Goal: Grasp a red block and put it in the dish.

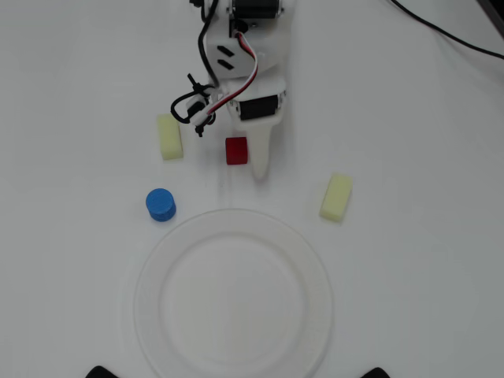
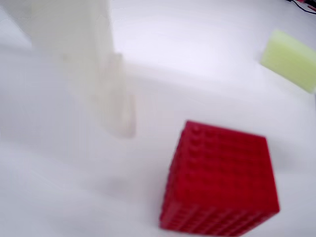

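Overhead view: I see the red block (image 1: 236,150) on the table just left of the gripper's (image 1: 250,161) white finger (image 1: 261,157), above the dish (image 1: 233,293). A blue cylinder (image 1: 161,205) and two pale yellow blocks (image 1: 169,137) (image 1: 336,197) lie apart.

Wrist view: the red block (image 2: 219,180) sits low and right of the one visible finger (image 2: 94,64), not touching it. I cannot tell how wide the jaws stand.

arm (image 1: 250,63): white plastic shell | black servos | red-white-black cables (looped) | end effector (image 1: 250,161): pale tapered finger
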Action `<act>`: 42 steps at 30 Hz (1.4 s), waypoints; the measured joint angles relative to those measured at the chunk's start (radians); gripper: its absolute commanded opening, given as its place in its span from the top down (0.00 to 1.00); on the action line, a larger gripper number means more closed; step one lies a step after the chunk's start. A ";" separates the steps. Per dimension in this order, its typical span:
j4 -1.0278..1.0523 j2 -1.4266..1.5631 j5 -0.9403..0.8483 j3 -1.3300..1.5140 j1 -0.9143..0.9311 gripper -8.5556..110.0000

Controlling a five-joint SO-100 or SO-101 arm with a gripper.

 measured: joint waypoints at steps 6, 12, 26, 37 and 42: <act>-0.048 -0.049 -0.060 0.000 0.086 0.66; -0.077 -0.078 -0.087 -0.002 0.095 0.69; -0.086 -0.086 -0.080 -0.014 0.087 0.93; -0.324 0.193 -0.064 0.049 0.084 0.93; -0.500 0.213 -0.081 0.044 0.063 0.93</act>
